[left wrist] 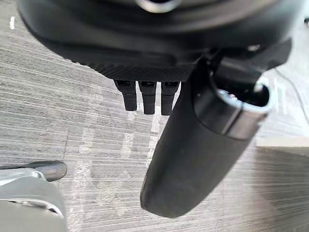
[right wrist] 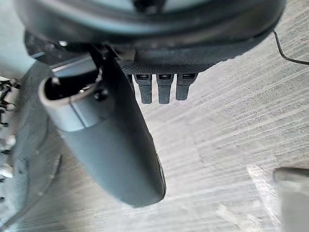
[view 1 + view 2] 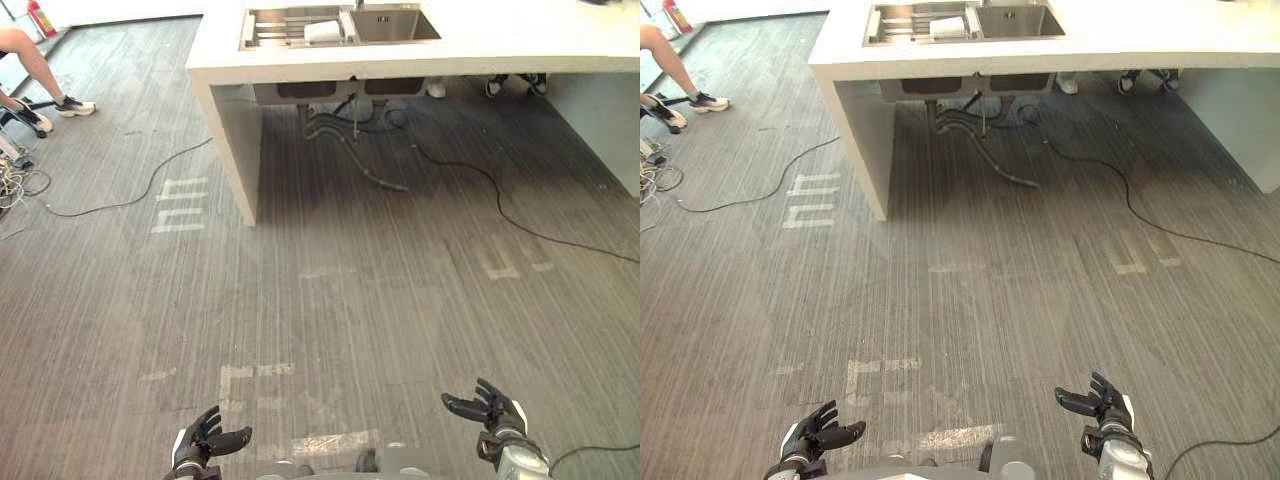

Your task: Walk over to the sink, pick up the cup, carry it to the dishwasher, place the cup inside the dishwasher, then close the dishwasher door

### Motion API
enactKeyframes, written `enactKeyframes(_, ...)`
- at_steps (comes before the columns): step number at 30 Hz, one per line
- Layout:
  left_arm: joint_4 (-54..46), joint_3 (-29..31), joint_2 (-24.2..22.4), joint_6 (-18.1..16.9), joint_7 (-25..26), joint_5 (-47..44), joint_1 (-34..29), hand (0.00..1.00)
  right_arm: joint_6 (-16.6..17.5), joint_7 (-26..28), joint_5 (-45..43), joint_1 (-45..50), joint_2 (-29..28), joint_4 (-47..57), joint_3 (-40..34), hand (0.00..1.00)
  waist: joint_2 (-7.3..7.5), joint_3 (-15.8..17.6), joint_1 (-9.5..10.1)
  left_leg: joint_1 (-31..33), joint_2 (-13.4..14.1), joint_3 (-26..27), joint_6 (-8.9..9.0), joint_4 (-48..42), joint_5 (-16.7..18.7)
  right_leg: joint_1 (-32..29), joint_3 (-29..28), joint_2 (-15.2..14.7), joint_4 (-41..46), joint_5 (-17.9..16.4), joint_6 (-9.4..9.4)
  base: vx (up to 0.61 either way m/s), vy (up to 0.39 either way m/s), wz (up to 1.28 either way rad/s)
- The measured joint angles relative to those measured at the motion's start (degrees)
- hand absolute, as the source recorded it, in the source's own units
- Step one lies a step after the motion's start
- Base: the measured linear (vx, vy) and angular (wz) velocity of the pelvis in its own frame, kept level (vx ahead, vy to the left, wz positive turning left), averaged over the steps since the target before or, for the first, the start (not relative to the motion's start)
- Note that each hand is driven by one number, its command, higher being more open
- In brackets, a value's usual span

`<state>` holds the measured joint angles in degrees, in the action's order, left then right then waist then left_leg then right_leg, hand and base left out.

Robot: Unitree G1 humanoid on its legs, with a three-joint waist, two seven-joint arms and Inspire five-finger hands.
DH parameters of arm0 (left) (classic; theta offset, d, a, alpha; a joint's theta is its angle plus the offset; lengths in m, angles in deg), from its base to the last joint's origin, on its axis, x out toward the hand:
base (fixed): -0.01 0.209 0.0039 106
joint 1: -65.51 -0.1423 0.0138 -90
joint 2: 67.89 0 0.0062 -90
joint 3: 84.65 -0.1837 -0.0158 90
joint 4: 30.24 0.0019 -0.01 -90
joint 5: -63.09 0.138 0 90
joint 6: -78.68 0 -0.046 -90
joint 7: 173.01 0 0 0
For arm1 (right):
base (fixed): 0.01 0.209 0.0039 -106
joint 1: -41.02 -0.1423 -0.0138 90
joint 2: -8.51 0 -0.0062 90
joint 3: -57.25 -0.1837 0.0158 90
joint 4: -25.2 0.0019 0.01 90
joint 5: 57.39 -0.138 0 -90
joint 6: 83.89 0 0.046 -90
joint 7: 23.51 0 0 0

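Underfoot and across almost the whole scene lies a grey, wood-grained floor (image 3: pixel 380 300). At its far edge stands a long white tabletop (image 3: pixel 480 55) on a thick white side panel. A steel sink (image 3: pixel 400 22) with two basins is set into it. Grey drain hoses (image 3: pixel 350 140) hang below the basins and bend down to the floor. From beneath them a black cable (image 3: pixel 500 200) runs away to the right.

At the far left, well apart from the tabletop, a person's legs (image 3: pixel 35 65) reach into view, with a light shoe on the foot.

Low in the head views, the left robot hand (image 3: pixel 205 440) and the right robot hand (image 3: pixel 495 408) hover over the floor, well apart from each other and from the sink. On each, the fingers are loosely spread. The wrist views show each hand's fingers (image 1: pixel 147 99) straight, with the thumb standing clear of them.

The cup (image 3: pixel 322 32) shows as a small white shape in the sink's left basin, in a steel rack (image 3: pixel 280 30). It is too small to tell how it stands. Pale tape marks (image 3: pixel 180 205) dot the floor.
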<state>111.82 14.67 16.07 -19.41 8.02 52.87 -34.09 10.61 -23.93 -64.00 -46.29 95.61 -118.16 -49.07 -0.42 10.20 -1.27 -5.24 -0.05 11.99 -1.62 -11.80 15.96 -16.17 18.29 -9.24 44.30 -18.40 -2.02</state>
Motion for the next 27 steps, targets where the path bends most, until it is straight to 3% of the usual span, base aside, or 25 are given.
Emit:
enactKeyframes(4,-0.62,-0.36,0.05,-0.09,0.80,-2.05,2.01,0.90,-0.03,0.00,-0.06,-1.37,0.51,-0.03,1.91,0.90,-2.44,2.28,-1.67,-3.62,4.47,-0.96,1.84,3.02,0.34,-6.99,3.85,0.47,-7.77,0.74,0.30,0.36,-0.121,0.14)
enactKeyframes(5,-0.64,-0.71,0.15,-0.20,1.02,-2.30,3.07,0.90,-0.03,-0.01,-0.07,-1.70,0.70,0.03,2.09,0.90,-2.92,2.74,-1.97,-4.68,6.01,-1.43,2.13,4.02,0.23,-9.10,3.95,0.70,-14.44,4.43,-0.19,0.43,-0.204,0.27)
enactKeyframes(6,-0.63,-0.74,0.47,-0.27,1.17,-2.30,3.96,0.90,-0.03,-0.01,-0.07,-1.66,0.70,0.12,2.16,0.90,-2.21,2.89,-2.25,-6.09,6.45,-1.96,3.43,4.80,0.25,-9.57,3.02,0.50,-23.28,10.62,-0.47,0.46,-0.232,0.32)
enactKeyframes(7,-0.60,-0.78,0.66,-0.43,1.23,-2.30,4.14,0.90,-0.03,-0.02,-0.07,-1.54,0.71,0.17,2.16,0.90,-1.57,2.91,-2.40,-7.05,6.49,-2.22,4.56,5.05,0.59,-9.58,1.81,0.06,-26.57,14.28,-0.44,0.52,-0.293,0.40)
enactKeyframes(8,-0.47,-0.88,0.55,-0.46,1.27,-2.25,4.43,0.90,-0.03,-0.25,-0.08,-1.09,1.01,0.24,2.12,0.90,-1.35,2.98,-2.87,-8.93,7.68,-3.50,6.93,4.55,2.01,-9.77,0.87,-0.13,-23.66,22.77,2.38,0.53,-0.336,0.31)
enactKeyframes(10,-0.49,-1.49,-0.07,-0.76,1.21,-2.22,5.48,0.90,0.00,-0.83,-0.11,-1.69,1.10,0.44,2.10,0.90,-1.94,2.84,-3.06,-7.42,9.91,-5.30,8.17,-1.48,1.65,-11.94,1.43,0.24,-14.91,14.72,4.31,0.57,-0.391,0.20)
enactKeyframes(11,-0.51,-2.03,-0.29,-0.76,1.17,-2.23,6.10,0.90,0.03,-0.78,-0.19,-1.67,0.87,0.43,2.09,0.90,-2.31,2.91,-3.20,-3.48,12.00,-6.86,9.69,-10.94,-0.21,-10.30,2.78,0.95,-13.51,11.32,4.76,0.54,-0.389,0.22)
enactKeyframes(12,-0.74,-2.01,-0.46,-0.77,1.12,-2.24,6.25,0.90,0.01,-0.79,-0.31,-1.59,0.62,0.32,2.10,0.90,-2.48,3.00,-3.35,-0.93,13.31,-7.51,9.79,-17.22,-2.31,-8.62,3.60,1.67,-14.01,10.14,4.93,0.55,-0.385,0.26)
enactKeyframes(13,-1.82,-1.98,-0.64,-0.72,1.13,-2.29,5.78,0.90,0.00,-0.90,-0.94,-1.08,-0.23,0.23,2.30,0.90,-2.84,3.19,-2.86,5.20,17.06,-8.10,10.21,-33.79,-5.66,-2.45,4.77,4.98,-18.00,9.06,5.95,0.55,-0.368,0.08)
enactKeyframes(15,-4.67,-1.96,-0.68,-0.55,1.16,-2.68,4.54,0.90,0.32,-1.09,-1.40,-0.69,-0.81,0.27,3.46,0.90,-2.56,3.37,-1.95,11.01,20.21,-5.58,9.16,-47.59,-4.17,5.80,5.06,8.31,-24.70,9.18,6.45,0.58,-0.292,-0.03)
enactKeyframes(16,-8.00,-1.94,-1.29,-0.42,1.30,-3.72,4.28,0.90,0.80,-1.45,-2.56,-0.48,-0.94,0.52,3.37,0.90,-1.67,3.49,-1.36,15.49,20.28,-1.78,7.75,-50.01,-3.05,11.52,5.06,9.01,-29.57,9.17,6.46,0.62,-0.261,0.06)
enactKeyframes(19,-16.24,-1.96,-2.24,-0.46,1.64,-4.72,3.78,0.90,1.02,-2.13,-3.15,-0.98,-0.70,0.72,3.26,0.90,-0.93,3.83,-0.13,22.21,18.54,3.01,6.20,-44.48,-1.31,16.27,4.90,9.07,-34.01,9.34,6.17,0.45,-0.124,0.02)
enactKeyframes(21,-24.59,-1.98,-2.42,-0.53,1.84,-5.37,3.68,0.90,1.15,-2.29,-3.33,-1.91,-0.99,0.66,3.31,0.90,0.39,4.67,1.32,26.18,13.04,4.71,5.23,-29.69,-0.93,20.26,4.17,7.93,-37.20,9.29,6.05,0.49,-0.019,-0.14)
enactKeyframes(22,-28.92,-2.02,-2.73,-0.63,2.17,-5.56,3.63,0.90,1.23,-2.29,-3.31,-2.03,-1.06,0.74,3.38,0.90,1.13,5.10,2.08,26.88,8.88,4.24,5.44,-16.86,-3.92,22.51,3.71,6.77,-38.49,8.83,5.06,0.48,0.061,-0.25)
enactKeyframes(23,-33.59,-2.02,-3.76,-0.73,2.97,-5.54,3.09,0.90,1.44,-2.37,-3.29,-1.83,-0.80,0.95,3.42,0.90,0.77,5.04,2.97,27.10,6.35,3.10,5.86,-4.65,-9.31,24.89,2.72,6.43,-39.42,7.34,2.63,0.47,0.092,-0.33)
enactKeyframes(24,-36.16,-2.02,-4.45,-0.80,3.35,-5.54,2.66,0.90,1.48,-2.47,-3.29,-1.60,-0.48,0.96,3.47,0.90,-0.13,4.81,3.53,27.54,6.00,2.27,6.09,-1.32,-10.88,26.14,2.09,7.09,-39.89,6.45,1.42,0.49,0.168,-0.42)
enactKeyframes(25,-40.22,-2.03,-5.37,-0.98,4.04,-5.54,1.86,0.90,1.49,-2.66,-3.28,-1.30,-0.01,0.95,3.88,0.90,-1.73,4.79,4.07,28.38,6.70,0.92,4.72,-0.61,-13.93,28.27,1.40,8.52,-40.76,4.89,0.18,0.53,0.220,-0.48)
enactKeyframes(26,-44.66,-1.87,-5.40,-1.10,4.38,-5.46,1.41,0.90,1.47,-2.85,-3.19,-0.37,-0.87,1.01,4.44,0.90,-0.66,4.18,5.19,28.38,6.00,0.40,1.23,-3.93,-19.10,30.49,0.29,7.74,-40.97,3.24,-1.09,0.68,0.277,-0.29)
enactKeyframes(27,-49.93,-1.55,-5.41,-1.17,5.17,-5.40,1.13,0.90,1.49,-2.68,-2.86,0.58,-2.00,1.11,4.44,0.90,2.26,3.09,5.23,29.30,3.50,0.39,-0.09,-6.38,-19.21,30.45,0.47,4.74,-39.32,1.35,-2.15,0.60,0.210,-0.06)
